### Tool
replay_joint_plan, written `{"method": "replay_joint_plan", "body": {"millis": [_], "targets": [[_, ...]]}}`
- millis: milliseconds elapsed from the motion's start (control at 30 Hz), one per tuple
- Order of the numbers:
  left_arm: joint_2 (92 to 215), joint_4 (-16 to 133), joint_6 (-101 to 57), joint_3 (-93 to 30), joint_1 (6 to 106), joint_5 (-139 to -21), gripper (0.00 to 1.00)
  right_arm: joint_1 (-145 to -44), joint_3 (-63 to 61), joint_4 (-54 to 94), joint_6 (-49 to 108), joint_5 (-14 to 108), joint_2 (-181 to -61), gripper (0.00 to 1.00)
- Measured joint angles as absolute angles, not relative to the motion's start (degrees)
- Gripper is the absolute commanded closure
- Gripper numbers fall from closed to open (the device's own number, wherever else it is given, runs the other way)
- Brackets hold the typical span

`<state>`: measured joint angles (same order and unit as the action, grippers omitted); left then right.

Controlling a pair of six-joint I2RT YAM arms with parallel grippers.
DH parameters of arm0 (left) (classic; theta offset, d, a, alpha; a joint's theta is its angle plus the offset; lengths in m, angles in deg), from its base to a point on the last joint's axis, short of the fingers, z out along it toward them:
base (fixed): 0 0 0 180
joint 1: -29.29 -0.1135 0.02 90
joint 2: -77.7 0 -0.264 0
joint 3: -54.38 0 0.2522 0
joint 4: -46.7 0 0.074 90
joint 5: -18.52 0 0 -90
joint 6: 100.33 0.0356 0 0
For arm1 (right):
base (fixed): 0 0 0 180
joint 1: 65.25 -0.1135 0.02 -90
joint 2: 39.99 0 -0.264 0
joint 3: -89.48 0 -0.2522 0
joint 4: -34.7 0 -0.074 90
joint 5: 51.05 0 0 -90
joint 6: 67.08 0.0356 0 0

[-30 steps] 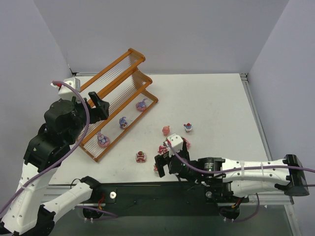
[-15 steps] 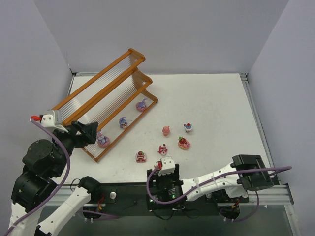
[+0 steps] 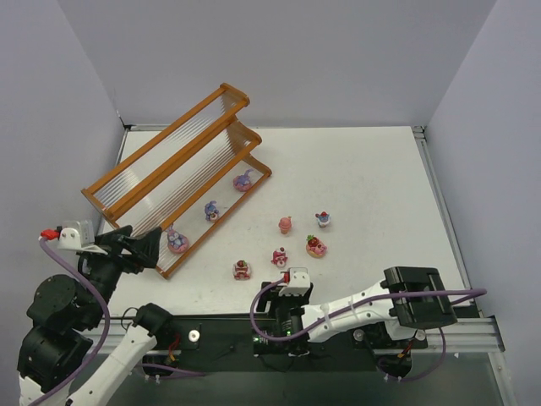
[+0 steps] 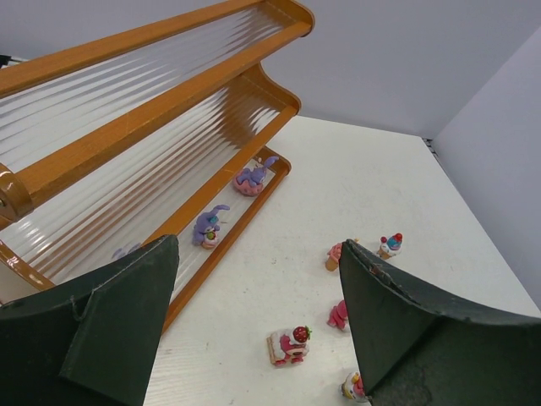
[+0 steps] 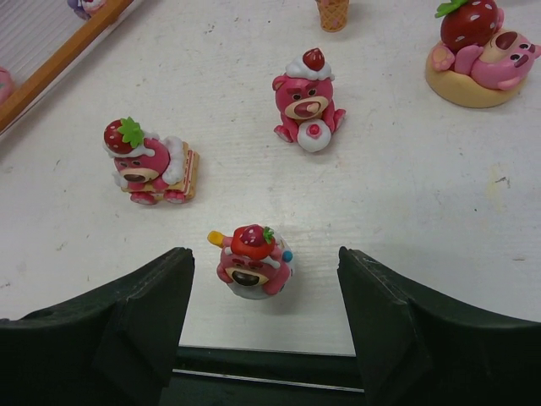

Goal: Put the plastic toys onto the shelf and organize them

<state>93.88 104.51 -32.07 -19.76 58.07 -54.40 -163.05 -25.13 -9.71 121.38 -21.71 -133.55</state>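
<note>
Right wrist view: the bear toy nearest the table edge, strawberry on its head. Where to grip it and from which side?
Grip the bear toy across its round body, below the strawberry, coming down from above. It stands upright with nothing touching it, and the open right end effector has one finger on each side of it. The body looks like its widest part.

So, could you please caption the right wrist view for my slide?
Open right end effector frames a pink bear toy near the table edge.
</note>
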Motion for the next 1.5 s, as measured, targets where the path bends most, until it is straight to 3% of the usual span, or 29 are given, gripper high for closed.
{"method": "replay_joint_plan", "body": {"millis": [800, 967, 1067, 1100, 1500], "targets": [[91.9, 104.9, -30.6, -18.9, 58.1, -54.1, 0.13, -160.1, -21.1, -6.3, 116.3, -21.4, -141.2, 0.55], [91.9, 104.9, -30.6, -18.9, 58.1, -53.9, 0.14, -159.4, -21.1, -5.3, 115.2, -21.8, -141.5, 0.72], [91.8, 105.1, -30.5, -18.9, 58.1, -53.7, 0.13, -159.4, -21.1, -4.8, 114.5, -21.9, -141.5, 0.88], [91.8, 105.2, -30.5, -18.9, 58.1, -53.7, 0.13, -159.4, -21.1, -4.7, 114.3, -21.9, -141.5, 0.99], [90.8, 107.6, -29.1, -19.8, 58.1, -51.1, 0.13, -159.7, -18.2, -4.2, 103.9, -22.0, -140.3, 1.0]]}}
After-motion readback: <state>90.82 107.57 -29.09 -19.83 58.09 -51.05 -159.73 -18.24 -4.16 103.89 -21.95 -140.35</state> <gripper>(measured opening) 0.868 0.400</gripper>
